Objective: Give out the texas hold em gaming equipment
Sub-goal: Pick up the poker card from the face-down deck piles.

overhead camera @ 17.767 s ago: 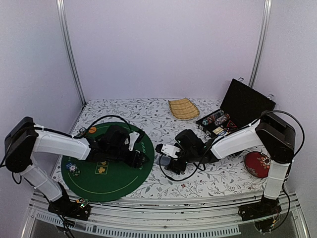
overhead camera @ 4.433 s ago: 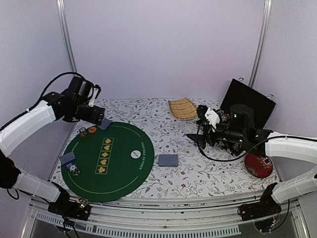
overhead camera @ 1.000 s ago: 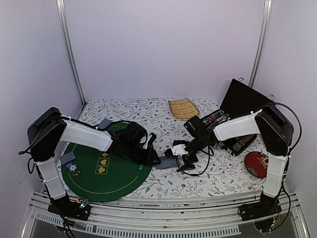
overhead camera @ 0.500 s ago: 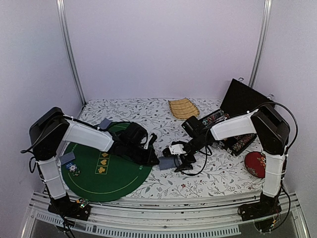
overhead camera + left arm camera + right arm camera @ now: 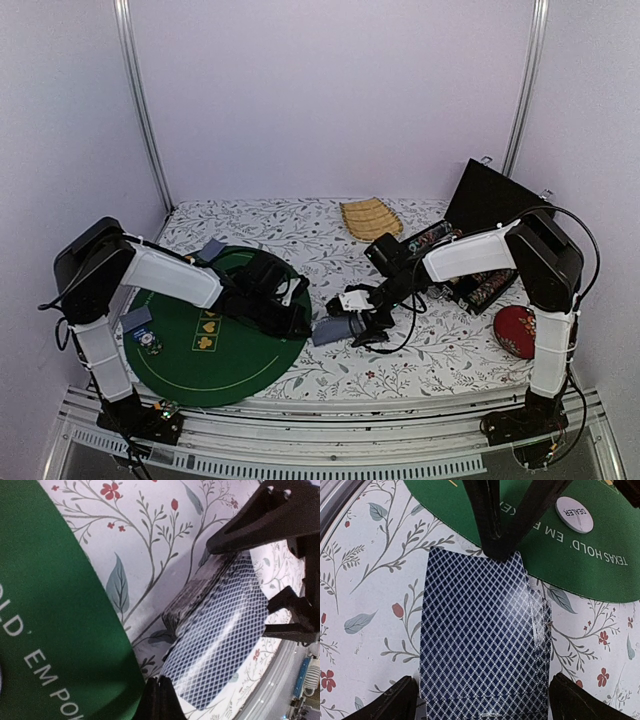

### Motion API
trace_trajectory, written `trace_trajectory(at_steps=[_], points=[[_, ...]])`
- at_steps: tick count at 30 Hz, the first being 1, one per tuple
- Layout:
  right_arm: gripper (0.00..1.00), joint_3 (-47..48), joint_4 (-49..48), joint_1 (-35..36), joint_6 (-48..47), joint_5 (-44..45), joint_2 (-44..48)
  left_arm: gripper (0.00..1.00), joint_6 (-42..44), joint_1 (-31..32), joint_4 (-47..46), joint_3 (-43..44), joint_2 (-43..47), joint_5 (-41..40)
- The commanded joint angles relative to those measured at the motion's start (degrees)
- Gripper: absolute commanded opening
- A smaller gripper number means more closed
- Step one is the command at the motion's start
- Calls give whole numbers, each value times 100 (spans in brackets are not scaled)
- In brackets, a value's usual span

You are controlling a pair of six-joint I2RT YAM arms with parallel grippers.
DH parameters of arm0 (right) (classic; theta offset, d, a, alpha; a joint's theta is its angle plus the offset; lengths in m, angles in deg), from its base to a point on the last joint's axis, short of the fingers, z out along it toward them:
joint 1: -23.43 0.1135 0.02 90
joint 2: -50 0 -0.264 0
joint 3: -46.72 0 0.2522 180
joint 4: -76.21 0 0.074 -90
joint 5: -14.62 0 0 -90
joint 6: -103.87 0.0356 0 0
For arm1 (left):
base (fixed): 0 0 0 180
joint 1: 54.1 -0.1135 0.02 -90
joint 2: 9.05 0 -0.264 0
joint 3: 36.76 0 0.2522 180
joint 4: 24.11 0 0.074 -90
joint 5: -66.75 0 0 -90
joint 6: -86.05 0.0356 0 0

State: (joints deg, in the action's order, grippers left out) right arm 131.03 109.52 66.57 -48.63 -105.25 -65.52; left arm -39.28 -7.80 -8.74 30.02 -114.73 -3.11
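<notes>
Both tools flank one lattice-backed rectangular card deck [image 5: 482, 635] beside felt [image 5: 560, 545].

Card deck [image 5: 212, 625] lay on floral tabletop [image 5: 145, 535], top card slid toward left end effector [image 5: 159, 700], beside green mat [image 5: 45, 620].

High rear overhead view of table [image 5: 400, 365], two close wrist views — both sharing card deck [image 5: 480, 640]
</notes>
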Motion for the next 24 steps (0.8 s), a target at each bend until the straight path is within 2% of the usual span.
trace_trajectory(at_steps=[1, 4, 6, 8, 14, 20, 22, 24], points=[[94, 18, 251, 36, -45, 341, -241, 0, 188, -84, 57, -99, 227, 49], [94, 29, 267, 38, -26, 338, -236, 0, 181, -91, -20, -77, 221, 115], [94, 17, 284, 38, -25, 355, -234, 12, 172, -87, -73, -72, 232, 162], [94, 21, 295, 38, -25, 379, -225, 20, 176, -108, -90, -80, 231, 127], [94, 30, 279, 37, -26, 339, -225, 32, 85, -230, -301, -97, -63, 140], [94, 38, 286, 37, -17, 336, -242, 36, -10, -172, -760, 93, -298, 516], [94, 38, 287, 38, -8, 341, -242, 34, 7, -153, -778, 112, -303, 534], [94, 42, 287, 38, -1, 350, -249, 28, 26, -153, -733, 96, -295, 542]])
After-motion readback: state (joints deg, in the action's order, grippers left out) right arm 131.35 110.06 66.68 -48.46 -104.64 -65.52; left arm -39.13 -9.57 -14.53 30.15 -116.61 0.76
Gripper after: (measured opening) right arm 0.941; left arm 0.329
